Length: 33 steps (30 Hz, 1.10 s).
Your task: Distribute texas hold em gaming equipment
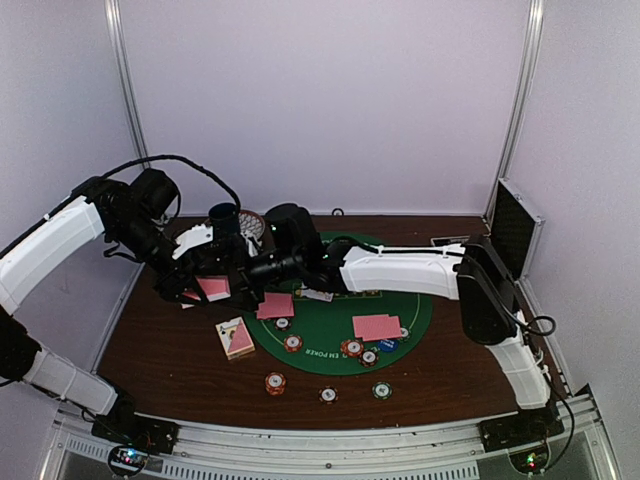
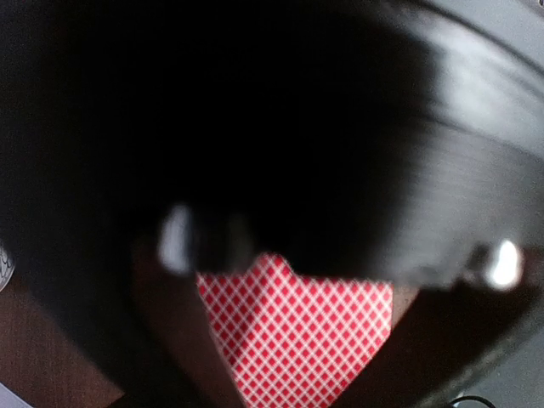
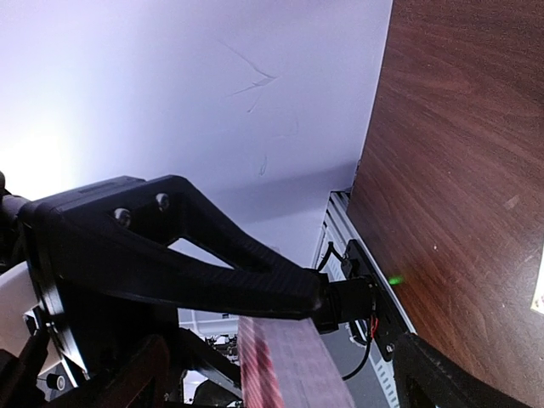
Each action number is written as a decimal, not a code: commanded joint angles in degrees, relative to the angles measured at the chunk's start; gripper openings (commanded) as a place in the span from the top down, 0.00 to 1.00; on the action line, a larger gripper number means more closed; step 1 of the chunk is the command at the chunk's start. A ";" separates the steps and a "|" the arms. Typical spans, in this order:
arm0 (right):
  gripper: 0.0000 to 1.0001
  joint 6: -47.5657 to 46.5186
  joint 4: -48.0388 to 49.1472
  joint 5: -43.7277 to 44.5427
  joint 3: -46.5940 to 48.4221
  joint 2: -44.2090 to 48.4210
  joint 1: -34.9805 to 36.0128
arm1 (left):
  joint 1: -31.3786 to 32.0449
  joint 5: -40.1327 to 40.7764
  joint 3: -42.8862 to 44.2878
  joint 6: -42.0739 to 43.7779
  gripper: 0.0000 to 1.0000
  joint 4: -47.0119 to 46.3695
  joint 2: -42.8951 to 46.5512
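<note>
My left gripper (image 1: 205, 290) hangs over the table's left side, shut on a stack of pink-backed playing cards (image 1: 213, 287). In the left wrist view the red-checked card back (image 2: 297, 340) shows between dark fingers, and a blurred black body fills the rest. My right gripper (image 1: 245, 278) reaches across to the same stack and stands open. In the right wrist view the cards' edge (image 3: 289, 365) sits under the upper finger (image 3: 212, 263), with the lower finger (image 3: 450, 378) apart from it. Loose cards (image 1: 275, 305) and a pair (image 1: 376, 327) lie on the green mat (image 1: 420, 315), with striped chips (image 1: 351, 348) and a blue button (image 1: 388, 345).
A card box (image 1: 235, 337) lies at the mat's left edge. Three chips (image 1: 328, 394) sit on the wood near the front. A dark blue cup (image 1: 224, 218) and a round latticed object (image 1: 252, 224) stand behind the grippers. A metal case (image 1: 515, 228) stands open at the back right.
</note>
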State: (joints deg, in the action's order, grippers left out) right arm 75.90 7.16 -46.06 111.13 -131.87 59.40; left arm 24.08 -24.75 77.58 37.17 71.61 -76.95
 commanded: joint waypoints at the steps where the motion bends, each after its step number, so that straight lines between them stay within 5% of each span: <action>1: 0.05 1.84 2.13 -1.60 2.95 -2.55 0.76 | -0.30 -1.79 1.43 0.63 1.00 -1.28 -0.08; 33: 0.19 1.61 3.04 -3.76 -11.91 4.55 -3.75 | -0.26 -2.05 1.26 0.89 1.00 -1.26 0.73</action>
State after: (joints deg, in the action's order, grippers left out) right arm 78.43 13.58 -49.52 100.79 -129.40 56.66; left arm 24.10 -24.71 77.56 37.19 71.64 -77.14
